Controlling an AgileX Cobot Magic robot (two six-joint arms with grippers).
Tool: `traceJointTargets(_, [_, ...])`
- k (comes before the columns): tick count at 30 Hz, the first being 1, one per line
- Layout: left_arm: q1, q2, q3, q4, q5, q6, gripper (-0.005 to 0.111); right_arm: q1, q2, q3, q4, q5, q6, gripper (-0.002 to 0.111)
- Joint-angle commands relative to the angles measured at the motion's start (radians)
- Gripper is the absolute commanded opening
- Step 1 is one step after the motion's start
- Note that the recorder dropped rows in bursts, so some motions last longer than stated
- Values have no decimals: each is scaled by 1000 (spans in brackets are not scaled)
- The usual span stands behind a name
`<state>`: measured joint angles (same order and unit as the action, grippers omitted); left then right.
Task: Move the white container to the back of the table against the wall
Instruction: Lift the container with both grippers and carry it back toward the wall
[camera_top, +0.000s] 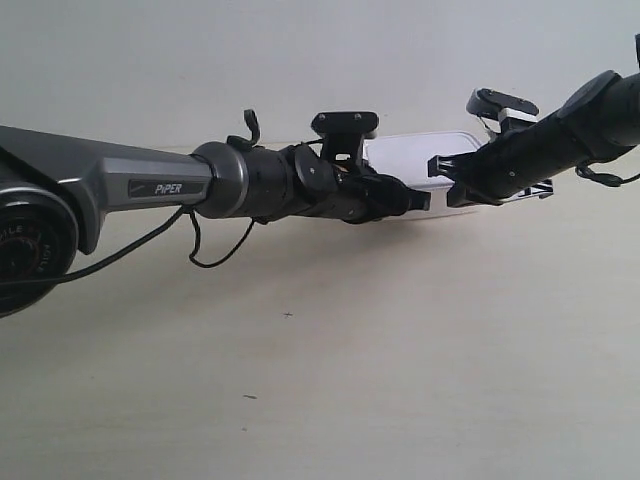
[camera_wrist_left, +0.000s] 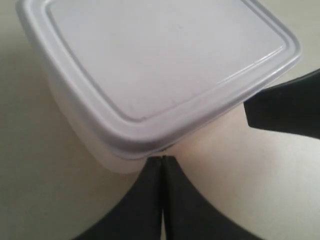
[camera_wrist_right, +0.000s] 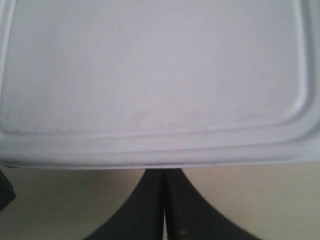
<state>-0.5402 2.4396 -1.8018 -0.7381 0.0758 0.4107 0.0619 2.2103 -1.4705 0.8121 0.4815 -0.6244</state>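
The white container (camera_top: 412, 157) lies flat at the far side of the table (camera_top: 350, 350), close to the wall (camera_top: 300, 60); whether it touches the wall I cannot tell. My left gripper (camera_wrist_left: 162, 159) is shut, its joined tips against a corner of the white container (camera_wrist_left: 165, 65), just under the lid rim. My right gripper (camera_wrist_right: 164, 171) is also shut, tips tucked under the lid's long edge of the white container (camera_wrist_right: 150, 75). In the exterior view the left gripper (camera_top: 420, 200) comes in from the left and the right gripper (camera_top: 452, 193) from the right, both on the container's near side.
The long grey left arm (camera_top: 170, 185) with a loose black cable (camera_top: 215, 255) spans the table's left half. The right arm's finger (camera_wrist_left: 285, 110) shows in the left wrist view. A few dark specks (camera_top: 288, 315) mark the tabletop.
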Motion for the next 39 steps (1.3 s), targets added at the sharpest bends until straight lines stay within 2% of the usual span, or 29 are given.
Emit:
traceJointTargets(1, [24, 9, -17, 3, -25, 27, 0, -4, 29, -37, -3, 24, -1, 0])
traceJointTargets(39, [33, 12, -35, 3, 42, 92, 0, 20, 183, -286, 86, 24, -4, 0])
